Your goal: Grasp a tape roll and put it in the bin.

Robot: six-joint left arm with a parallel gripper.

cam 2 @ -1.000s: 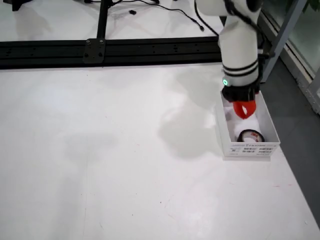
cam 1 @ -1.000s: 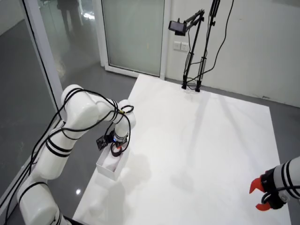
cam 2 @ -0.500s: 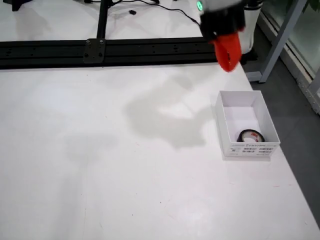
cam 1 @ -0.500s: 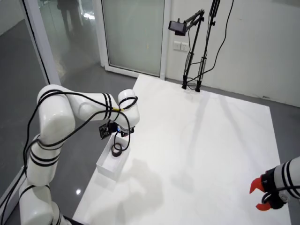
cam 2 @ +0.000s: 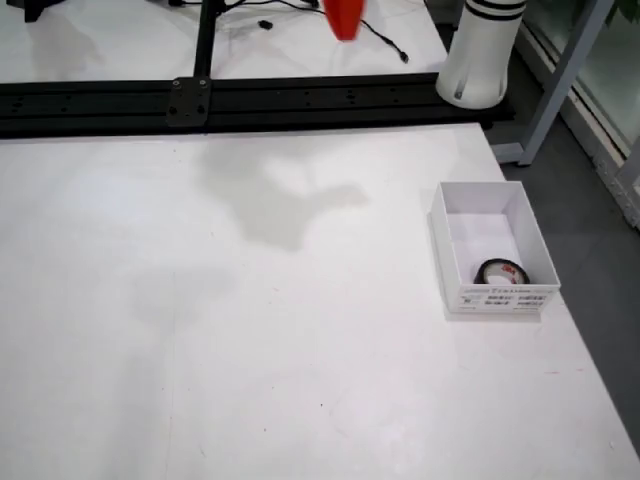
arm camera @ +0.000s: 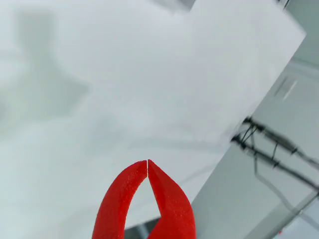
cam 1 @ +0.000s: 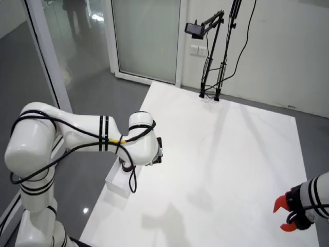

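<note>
- Near, wrist view: gripper w/ red fingers pressed tip to tip, nothing between them. Beyond it bare white table, its edge, floor, wall and black stand poles at right, blurred.
- Overhead view, fg: wide stretch of white table w/ arm's shadow on it; no loose roll seen on the surface.
- Overhead view, right edge of table: white cardboard bin, open top, label on its near wall. Inside: one black tape roll, lying flat, hole up, against the near wall; rest of bin bare.
- Key relation: in the overhead view the roll lies well apart from the gripper, down and to the right of it; red tip shows at top edge only.
- Far, side view: working arm folded beside the bin; second arm's red gripper at lower right, far from the bin.
- Judgement: roll already binned, task looks done.
</note>
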